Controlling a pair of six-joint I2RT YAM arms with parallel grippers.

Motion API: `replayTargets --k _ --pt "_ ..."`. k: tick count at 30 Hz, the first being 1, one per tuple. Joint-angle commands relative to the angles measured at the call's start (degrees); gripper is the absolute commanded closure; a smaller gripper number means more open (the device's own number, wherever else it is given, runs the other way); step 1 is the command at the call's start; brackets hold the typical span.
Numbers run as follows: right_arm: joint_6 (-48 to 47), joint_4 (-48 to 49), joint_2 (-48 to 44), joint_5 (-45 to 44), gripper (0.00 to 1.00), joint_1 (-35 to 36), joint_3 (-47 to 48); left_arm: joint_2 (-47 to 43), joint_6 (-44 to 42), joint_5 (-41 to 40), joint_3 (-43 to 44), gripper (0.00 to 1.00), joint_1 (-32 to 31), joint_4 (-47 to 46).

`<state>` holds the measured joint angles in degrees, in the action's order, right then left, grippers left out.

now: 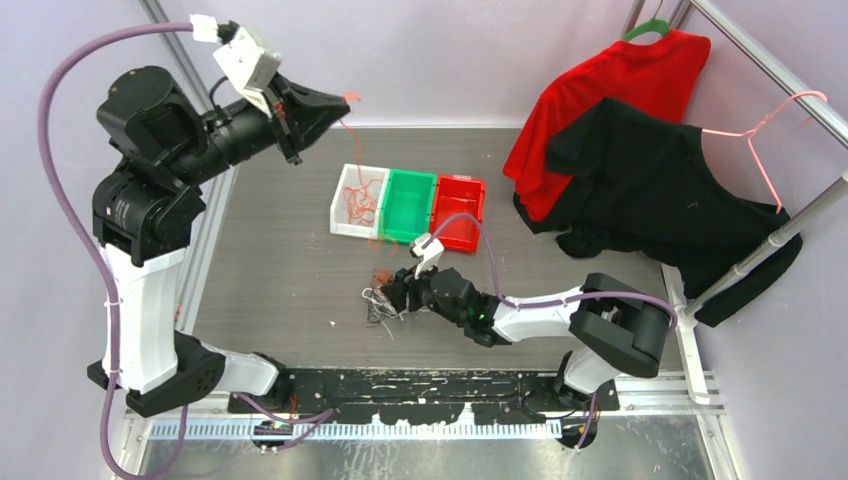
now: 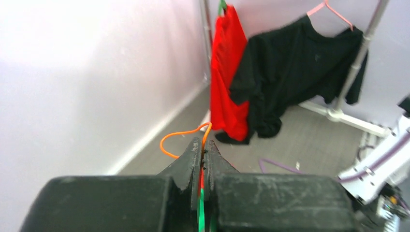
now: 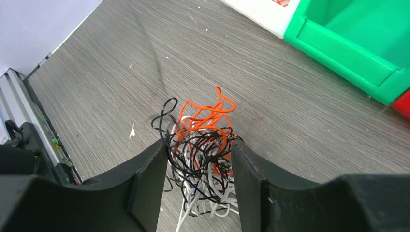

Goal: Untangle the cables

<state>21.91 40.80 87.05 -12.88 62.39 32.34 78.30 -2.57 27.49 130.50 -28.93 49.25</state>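
Left gripper pinches curly orange strand; right gripper, parted, straddles wiry clump (orange, black, white) on grey woodgrain table.

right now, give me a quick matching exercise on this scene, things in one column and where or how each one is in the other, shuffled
Things
1. left gripper
2. right gripper
3. white bin
4. green bin

States
A. sits between the white bin and the red bin
B. low at the table, fingers either side of the tangled clump
C. holds loose orange strands
D. raised high, shut on an orange strand

Pairs: 1-D, 2-B, 3-C, 4-A
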Motion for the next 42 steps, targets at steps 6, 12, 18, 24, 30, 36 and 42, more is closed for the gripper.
replayTargets --k 6,12,18,24,30,36,42 --pt "1.1 4.6 1.0 -1.1 0.43 -0.1 -0.1 -1.5 -4.2 -7.7 3.4 1.0 -0.3 -22.5" --pt "2.0 5.0 1.0 -0.8 0.43 -0.1 -0.4 -2.0 -7.3 -9.0 3.5 1.0 -0.3 -26.6" --pt "0.9 1.0 -4.7 -1.5 0.4 -0.1 0.8 -5.0 -11.7 -11.8 -7.0 1.0 -0.3 -23.3" --pt "-1.2 -3.7 -11.1 -4.0 0.34 -0.1 2.0 -10.4 -15.2 -15.9 -23.3 1.0 -0.2 -22.7" --pt "-2.7 -6.3 -15.1 -7.0 0.31 -0.9 2.7 -8.8 -17.1 -21.9 -31.2 1.0 0.1 -16.7" --pt "-2.4 -7.5 -15.3 -6.9 0.31 -1.6 2.4 -6.0 -18.0 -21.1 -37.2 1.0 3.3 -18.1" --pt "-2.2 -8.1 -15.4 -7.2 0.31 -1.8 2.2 1.7 -18.3 -18.7 -37.4 1.0 7.1 -20.7"
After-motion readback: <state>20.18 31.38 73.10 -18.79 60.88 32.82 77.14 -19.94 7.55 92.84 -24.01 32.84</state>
